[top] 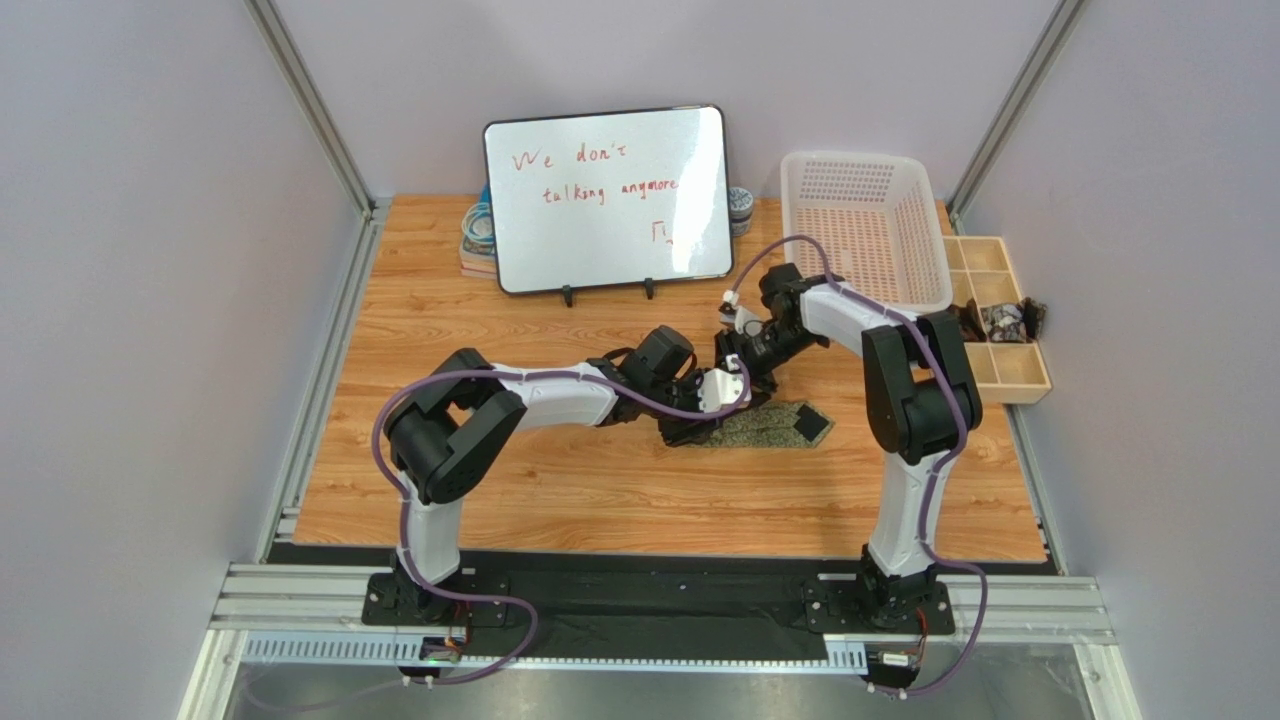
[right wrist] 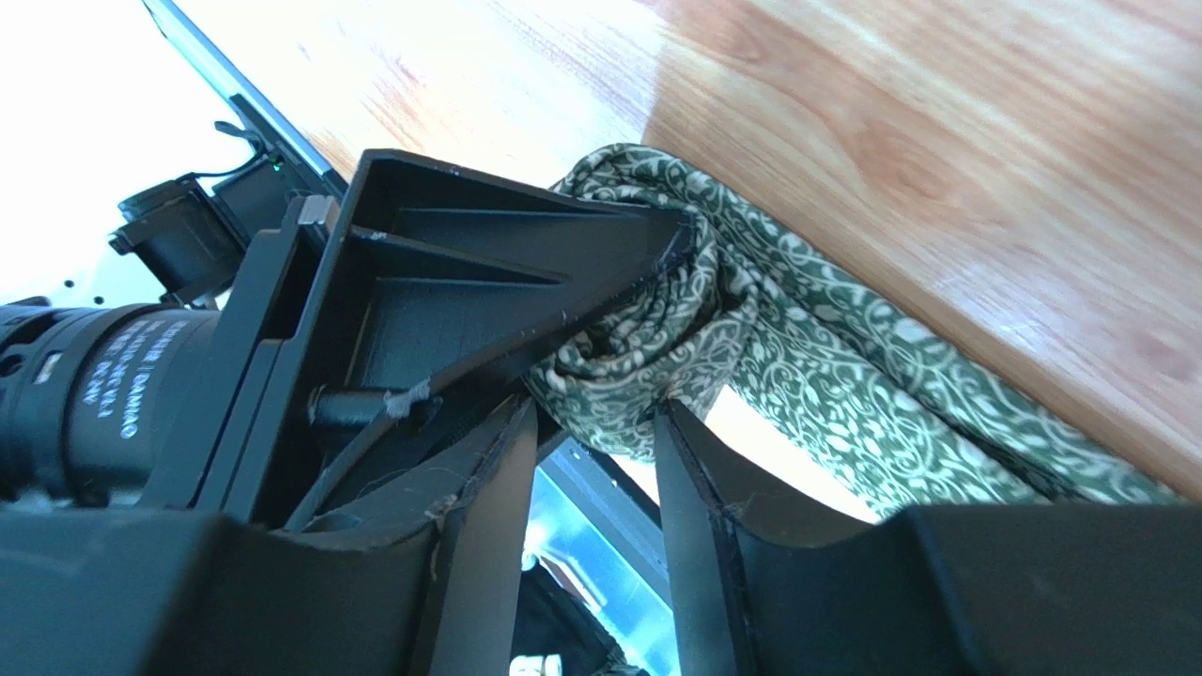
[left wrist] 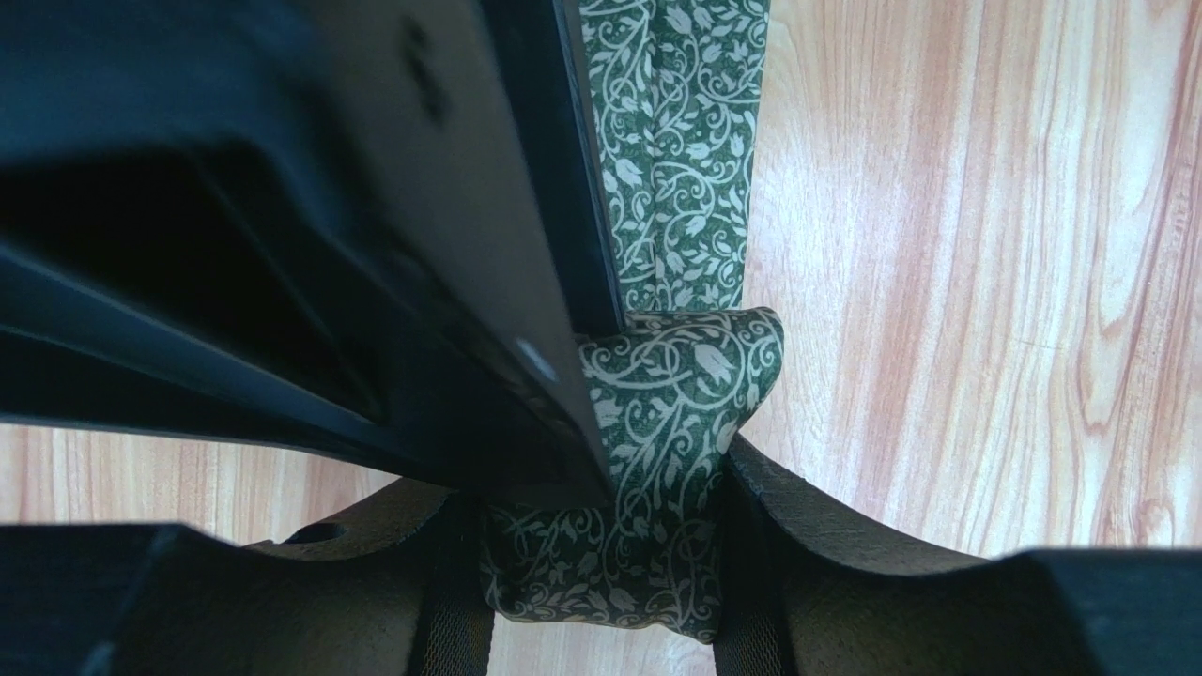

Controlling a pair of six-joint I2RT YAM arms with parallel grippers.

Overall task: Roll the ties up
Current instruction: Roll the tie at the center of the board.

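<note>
Left gripper [left wrist: 600, 564] pinched the rolled tie [left wrist: 677, 380] in the middle of the worktop [top: 601, 503], right gripper [right wrist: 593, 423] spread alongside; loose length ran toward the right edge.

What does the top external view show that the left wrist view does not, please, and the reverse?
Only the top external view shows the whiteboard, the white basket, the wooden compartment tray and the dark pointed tip of the tie. Only the left wrist view shows the tie's pale vine pattern and its rolled part filling the gap between the fingers of the left hand. Both show the green tie on the wooden table, with the right hand close against the left.
</note>
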